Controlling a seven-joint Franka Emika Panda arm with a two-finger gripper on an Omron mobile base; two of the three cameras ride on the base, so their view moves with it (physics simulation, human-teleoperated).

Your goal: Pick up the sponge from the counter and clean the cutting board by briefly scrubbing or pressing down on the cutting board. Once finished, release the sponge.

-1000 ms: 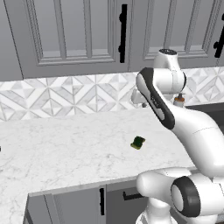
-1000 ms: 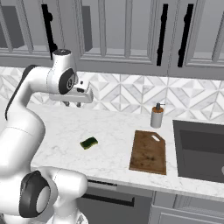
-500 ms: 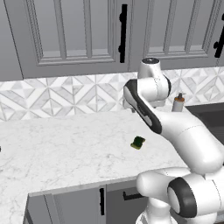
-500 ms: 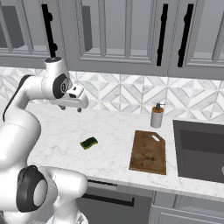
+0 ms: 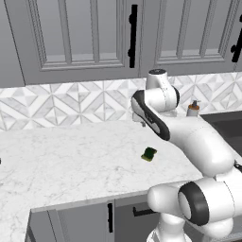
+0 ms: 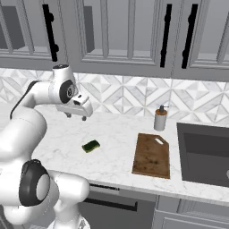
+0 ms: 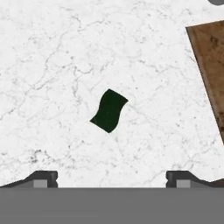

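The sponge [image 5: 149, 154] [image 6: 91, 146] lies flat and alone on the white marble counter [image 5: 71, 156] [image 6: 116, 132]. In the hand view it shows as a dark green patch [image 7: 109, 110] near the middle. My gripper [image 6: 76, 117] [image 5: 142, 124] hangs well above the counter, slightly in front of the sponge, and touches nothing. It is open: its fingertips [image 7: 41, 178] sit far apart with nothing between them, the gripper [image 7: 111, 179] pointing down at the counter [image 7: 52, 52]. The reddish-brown cutting board [image 6: 152, 155] [image 7: 212, 65] lies to the sponge's right.
A soap dispenser bottle [image 6: 159, 119] [image 5: 192, 108] stands behind the cutting board by the patterned backsplash. A dark sink [image 6: 205, 152] is sunk into the counter at the far right. Grey cabinets with black handles hang above.
The arm has swung left and the hand has come down a little, closer above the sponge. The sponge and the board have not moved.
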